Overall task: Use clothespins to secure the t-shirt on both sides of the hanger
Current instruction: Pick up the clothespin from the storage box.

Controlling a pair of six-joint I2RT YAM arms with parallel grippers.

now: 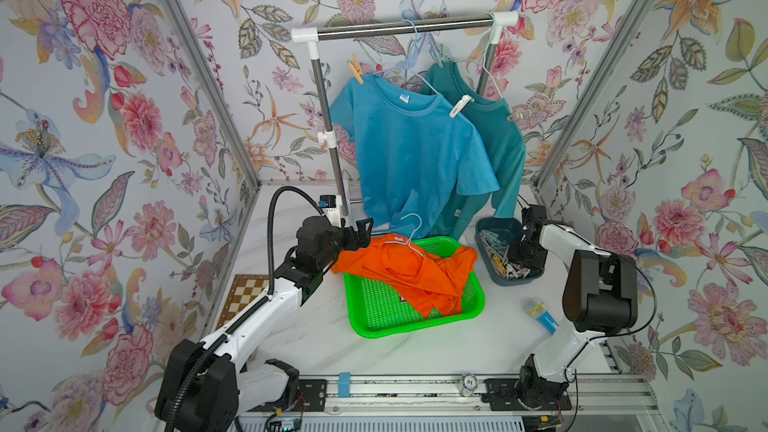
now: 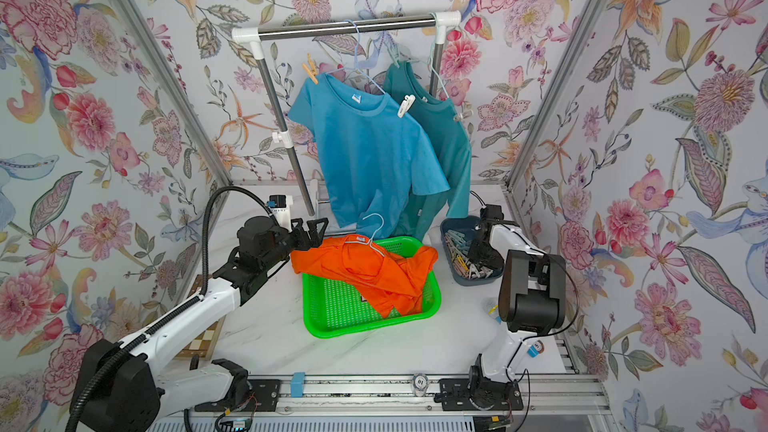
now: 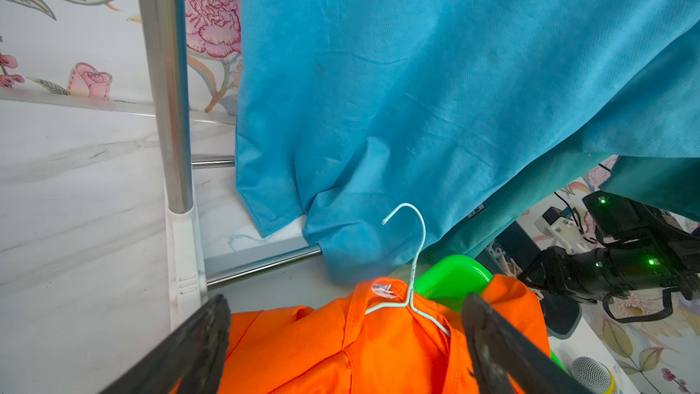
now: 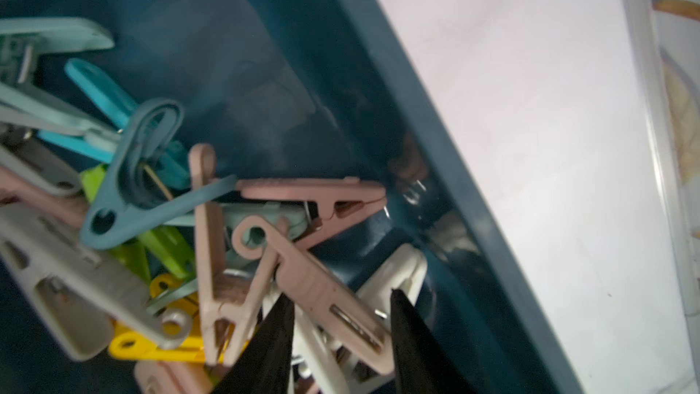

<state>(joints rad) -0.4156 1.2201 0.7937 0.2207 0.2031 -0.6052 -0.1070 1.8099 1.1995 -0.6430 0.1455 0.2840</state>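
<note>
Bimanual workspace seen from above and from both wrists. The orange t-shirt (image 1: 399, 268) lay crumpled on a white wire hanger (image 1: 409, 238) in the green tray (image 1: 415, 328), one shoulder spilling over the tray's rim toward the left gripper (image 3: 344, 299). That claw stood wide open, a finger on either side of the collar region; contact with the cloth could not be determined. Just behind the hanger's hook hung the hem of a blue t-shirt (image 1: 411, 151), with a teal t-shirt (image 1: 507, 147) beside it, both suspended from the rack (image 1: 399, 27), so little free space remained behind the tray. The rack's upright post (image 3: 166, 89) stood near the left gripper's outer side. The right gripper (image 4: 339, 294) reached down into the dark blue bin (image 1: 515, 278), where the clothespins (image 1: 503, 259) lay heaped; its fingers were partly apart and straddled a pink clothespin (image 4: 325, 289) — whether they pressed on it could not be told — with the bin's wall close alongside. Bare table (image 1: 311, 338) lay in front of the tray, bounded by a chessboard (image 1: 245, 290) and a microphone (image 1: 540, 313).
</note>
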